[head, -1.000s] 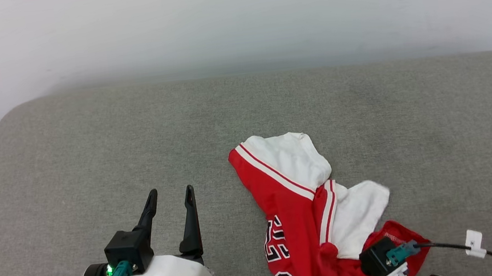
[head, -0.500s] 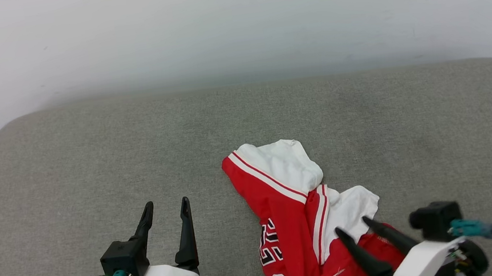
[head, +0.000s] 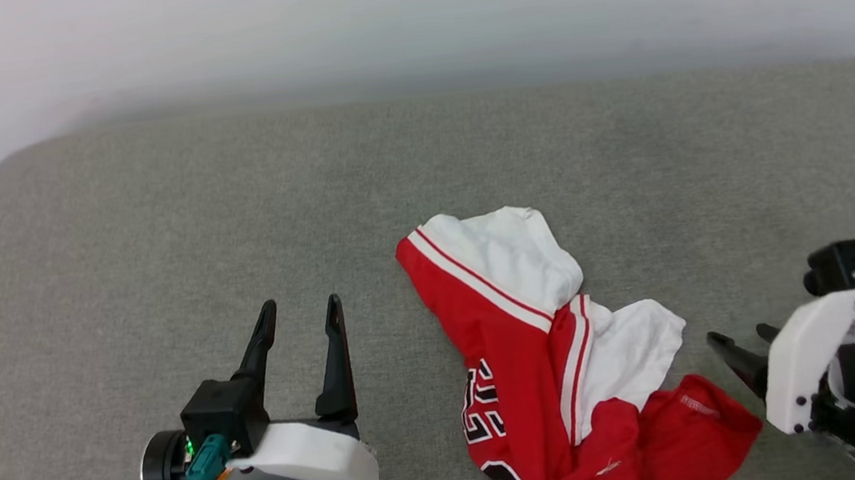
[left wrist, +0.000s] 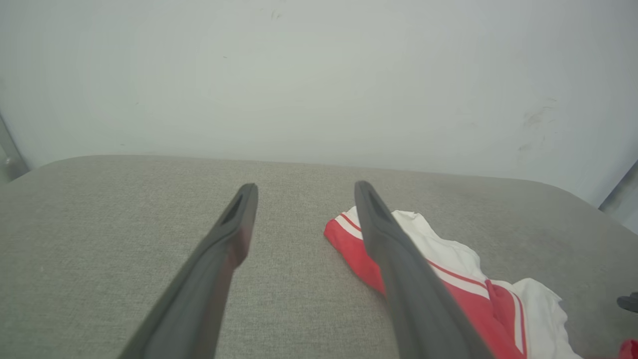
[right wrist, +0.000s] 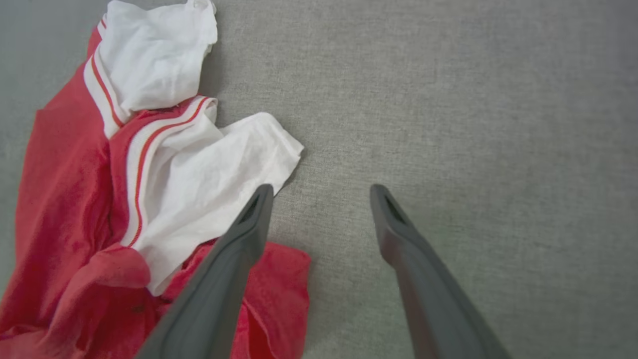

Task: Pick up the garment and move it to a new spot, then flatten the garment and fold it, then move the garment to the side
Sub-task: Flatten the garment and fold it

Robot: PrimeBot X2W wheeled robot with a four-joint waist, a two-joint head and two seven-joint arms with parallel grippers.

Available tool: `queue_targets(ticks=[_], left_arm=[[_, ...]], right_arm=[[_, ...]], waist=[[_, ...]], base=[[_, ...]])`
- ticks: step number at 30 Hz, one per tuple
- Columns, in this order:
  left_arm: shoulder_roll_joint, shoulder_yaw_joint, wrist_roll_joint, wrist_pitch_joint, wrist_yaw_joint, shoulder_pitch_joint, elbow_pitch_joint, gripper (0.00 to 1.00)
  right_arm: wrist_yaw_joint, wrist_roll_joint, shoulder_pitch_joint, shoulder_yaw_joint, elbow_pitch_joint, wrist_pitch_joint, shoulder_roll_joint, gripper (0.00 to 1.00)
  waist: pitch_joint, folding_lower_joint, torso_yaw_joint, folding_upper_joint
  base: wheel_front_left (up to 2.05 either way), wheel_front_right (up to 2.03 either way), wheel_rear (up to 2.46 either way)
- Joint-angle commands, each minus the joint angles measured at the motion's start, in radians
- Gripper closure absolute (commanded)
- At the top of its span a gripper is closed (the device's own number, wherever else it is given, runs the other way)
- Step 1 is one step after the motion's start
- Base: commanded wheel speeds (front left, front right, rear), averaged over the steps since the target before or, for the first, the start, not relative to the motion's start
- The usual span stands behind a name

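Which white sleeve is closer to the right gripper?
The near sleeve, spread beside the crumpled red hem; the open right gripper sits just off its edge. The far sleeve lies at the garment's wall-side end.

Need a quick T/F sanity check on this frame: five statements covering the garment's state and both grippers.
1. The garment lies crumpled on the grey padded surface. True.
2. The right gripper is shut on the garment. False: its jaws are open and hold nothing; it sits beside the garment's red edge.
3. The left gripper is open and clear of the garment. True.
4. The garment is folded into a neat flat rectangle. False: it is bunched, with the white sleeves heaped over the red body.
5. Black, white-outlined print shows on the garment's red part. True.
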Motion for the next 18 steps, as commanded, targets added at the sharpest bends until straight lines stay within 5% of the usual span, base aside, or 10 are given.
queue_targets(ticks=[1,14,15,16,18], left_arm=[[-0.004,-0.003,0.006,-0.006,-0.003,-0.023,0.003,0.00],[-0.031,-0.013,0.016,-0.033,-0.005,-0.085,0.027,0.00],[-0.032,-0.013,0.016,-0.035,-0.005,-0.086,0.030,0.00],[-0.032,-0.013,0.016,-0.037,-0.003,-0.086,0.033,0.00],[-0.032,-0.010,0.016,-0.040,0.000,-0.082,0.038,0.00]], right_arm=[[0.000,0.019,-0.046,0.028,0.036,0.037,-0.013,0.00],[0.000,0.120,-0.206,0.246,0.362,0.164,-0.031,0.00],[0.000,0.127,-0.205,0.254,0.377,0.175,-0.029,0.55],[0.000,0.132,-0.210,0.260,0.382,0.175,-0.028,0.96],[0.000,0.132,-0.230,0.269,0.374,0.160,-0.039,1.00]], waist=[[0.036,0.0000,0.025,0.0000],[0.131,0.0000,0.080,0.0000],[0.132,0.0000,0.080,0.0000],[0.131,0.0000,0.080,0.0000],[0.126,0.0000,0.075,0.0000]], base=[[0.00,0.00,0.00],[0.00,0.00,0.00],[0.00,0.00,0.00],[0.00,0.00,0.00],[0.00,0.00,0.00]])
